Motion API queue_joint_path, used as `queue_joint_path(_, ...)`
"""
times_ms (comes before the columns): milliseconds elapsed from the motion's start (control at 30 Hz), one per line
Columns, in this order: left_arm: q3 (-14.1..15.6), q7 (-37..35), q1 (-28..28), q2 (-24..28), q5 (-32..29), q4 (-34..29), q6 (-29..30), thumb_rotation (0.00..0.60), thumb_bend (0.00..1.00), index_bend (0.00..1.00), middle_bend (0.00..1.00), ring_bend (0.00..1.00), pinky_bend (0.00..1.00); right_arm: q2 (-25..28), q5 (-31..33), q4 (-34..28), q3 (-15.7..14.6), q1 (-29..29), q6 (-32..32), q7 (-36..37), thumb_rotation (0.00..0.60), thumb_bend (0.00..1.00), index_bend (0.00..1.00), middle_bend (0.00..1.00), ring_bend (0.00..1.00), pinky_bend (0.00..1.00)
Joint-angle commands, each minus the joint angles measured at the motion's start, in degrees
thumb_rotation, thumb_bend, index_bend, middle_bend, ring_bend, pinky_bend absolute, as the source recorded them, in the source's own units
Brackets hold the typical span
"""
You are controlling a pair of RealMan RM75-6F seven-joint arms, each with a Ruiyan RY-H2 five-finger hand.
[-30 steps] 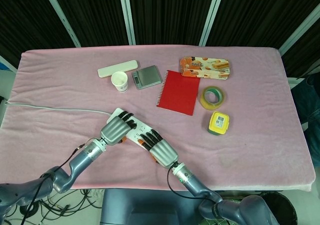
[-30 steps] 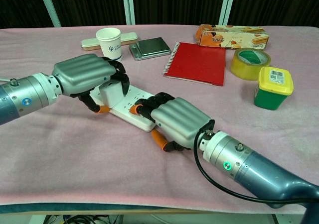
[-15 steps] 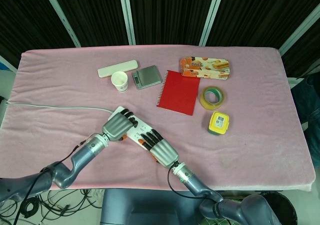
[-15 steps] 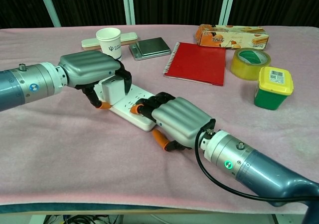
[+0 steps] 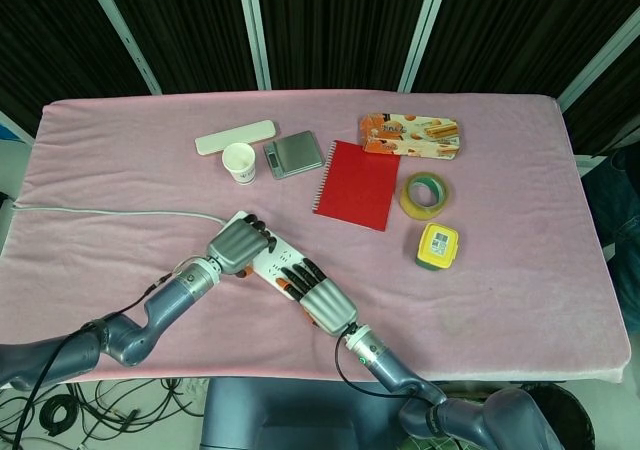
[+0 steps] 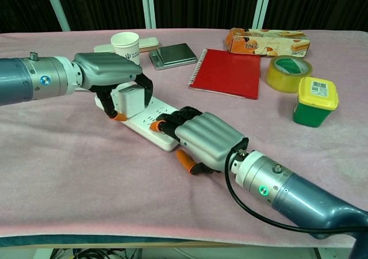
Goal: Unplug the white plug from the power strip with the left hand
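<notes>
The white power strip (image 6: 150, 121) (image 5: 268, 260) lies at an angle on the pink cloth near the front. My left hand (image 6: 109, 77) (image 5: 237, 247) grips the white plug (image 6: 130, 100) from above, with the plug still seated in the strip's far end. My right hand (image 6: 204, 138) (image 5: 318, 295) rests flat on the strip's near end, fingers pressing down on it. In the head view the plug is hidden under the left hand. A grey cord (image 5: 110, 213) runs from the strip off to the left table edge.
A paper cup (image 6: 125, 47), a white bar (image 5: 234, 137) and a small scale (image 6: 172, 55) stand behind the strip. A red notebook (image 6: 229, 72), snack box (image 6: 267, 41), tape roll (image 6: 287, 72) and yellow-lidded green jar (image 6: 314, 102) lie at the right.
My left hand has risen a little around the white plug, which still sits in the strip. The right hand has stayed pressed on the strip.
</notes>
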Motion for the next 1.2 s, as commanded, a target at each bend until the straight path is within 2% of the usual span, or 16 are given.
queue_joint_path(33,0.1,-0.1,0.6,-0.2,0.0,-0.3,1.9,0.6,0.66,0.63,0.63,0.24,0.23,0.2,0.1,-0.2,-0.1,0.0,-0.3,-0.1,0.6,0.61,0.17,0.14,0.13,0.07)
queue_joint_path(333,2.4,-7.3,2.8,-3.6,9.2,5.4,11.4,0.6,0.66,0.64,0.64,0.25,0.26,1.1,0.2,-1.4,-0.6,0.4,-2.3,-0.3,0.6,0.62,0.22,0.18,0.18,0.08)
queue_joint_path(600,5.8,-12.9,3.4,-4.8,15.0,10.5,14.2,0.6,0.66,0.65,0.65,0.25,0.26,3.0,0.6,-4.0,-1.0,1.3,-5.2,-0.8,0.6,0.63,0.23,0.19,0.2,0.1)
queue_joint_path(867,5.4,-20.4,4.1,-6.5,19.1,13.5,21.7,0.6,0.66,0.65,0.65,0.26,0.26,3.9,1.3,-5.3,-0.4,1.2,-5.4,-1.9,0.6,0.63,0.23,0.19,0.2,0.1)
queue_joint_path(1067,5.3,-21.5,4.4,-3.6,20.0,11.1,23.8,0.6,0.66,0.65,0.65,0.26,0.26,4.0,1.2,-6.4,1.0,1.0,-2.7,-1.6,0.6,0.61,0.22,0.16,0.17,0.09)
queue_joint_path(1133,5.2,-20.9,4.9,-1.1,19.5,7.7,23.7,0.6,0.66,0.64,0.65,0.26,0.26,4.1,1.1,-7.1,2.1,1.2,-1.2,-1.4,0.6,0.58,0.18,0.12,0.13,0.07)
queue_joint_path(1200,5.3,-20.1,5.4,1.4,18.7,4.2,23.3,0.6,0.66,0.64,0.65,0.26,0.26,4.5,1.1,-7.8,3.2,1.5,-0.1,-1.3,0.6,0.51,0.15,0.09,0.1,0.05)
